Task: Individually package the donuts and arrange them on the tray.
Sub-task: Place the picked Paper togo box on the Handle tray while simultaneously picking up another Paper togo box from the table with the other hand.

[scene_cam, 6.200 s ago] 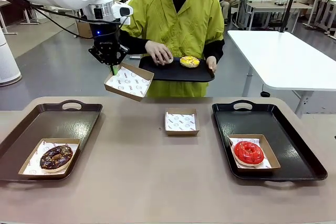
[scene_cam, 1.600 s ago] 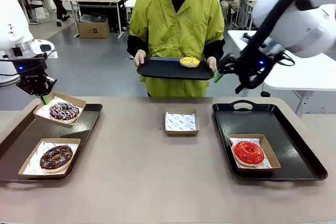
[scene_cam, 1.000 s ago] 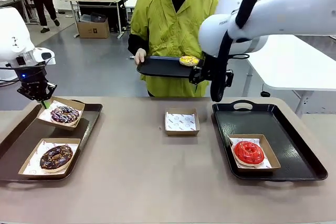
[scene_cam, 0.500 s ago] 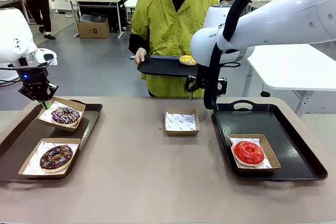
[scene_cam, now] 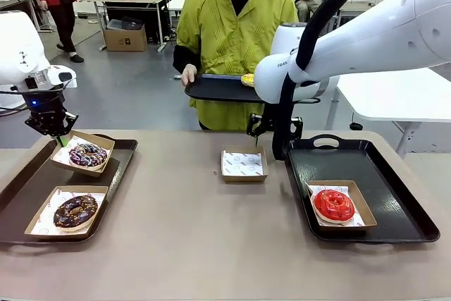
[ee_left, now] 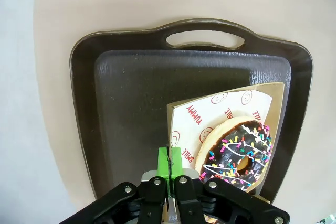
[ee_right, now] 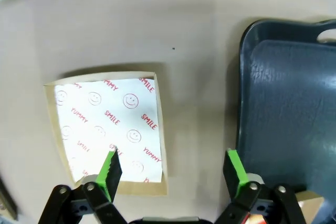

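Simultaneously: left gripper [ee_left: 169, 153] clamped the rim of a cardboard box [ee_left: 185, 115] holding a sprinkled donut [ee_left: 239, 153]; right gripper [ee_right: 172, 158] spread wide, empty paper-lined box [ee_right: 105, 121] under one finger, dark tray [ee_right: 283, 103] under the other.

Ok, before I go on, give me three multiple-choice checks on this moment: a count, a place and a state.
1. How many donuts lie on the right tray?
A. one
B. two
C. none

2. Where is the empty box?
A. on the right tray
B. held up in the air
C. on the bare table

3. How do the fingers of the right gripper stand?
A. shut on the empty box
B. open
C. shut on a donut

Answers:
1 A: only the red donut sits on that tray.
2 C: the box rests on the table just left of the right tray.
3 B: the green-padded fingers are spread wide above the empty box and touch nothing.
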